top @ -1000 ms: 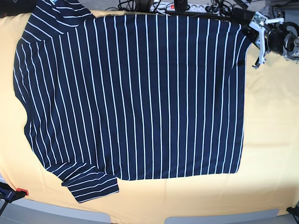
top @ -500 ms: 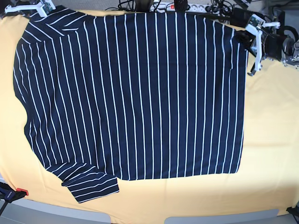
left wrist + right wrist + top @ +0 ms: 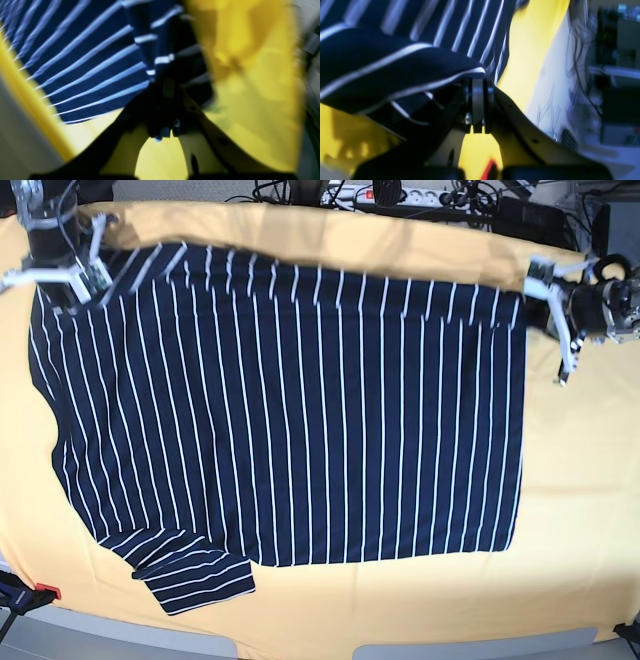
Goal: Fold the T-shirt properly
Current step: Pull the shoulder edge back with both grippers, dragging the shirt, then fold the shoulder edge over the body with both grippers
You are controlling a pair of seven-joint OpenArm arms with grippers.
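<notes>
Fold just begun. The T-shirt [image 3: 290,420] lies spread flat over most of the yellow counter [image 3: 580,510], one sleeve [image 3: 195,572] pointing at the near left corner. Only its far edge is off the surface, lifted and brought a little toward the near edge; a strip of bare yellow shows beyond it along the far edge of the counter. I judge this the opening lengthwise fold: nothing is creased or laid over yet, so nearly the whole job is left — carry the far edge across, lay it down, tuck the sleeves, fold again.

Right claw [image 3: 62,272] at the far left corner: jaws pressed together on a pinch of the shirt's far edge, near the shoulder. The right wrist view shows the fabric draped up and over the closed jaw tips [image 3: 478,100], striped cloth hanging off them.

Left claw [image 3: 545,310] near the far right corner, at the shirt's hem corner. Left wrist view is blurred, but I can make out the jaws drawn in tight [image 3: 163,105] with a fold of dark striped cloth gathered between them.

Both corners look about level; the edge between them sags slightly.
</notes>
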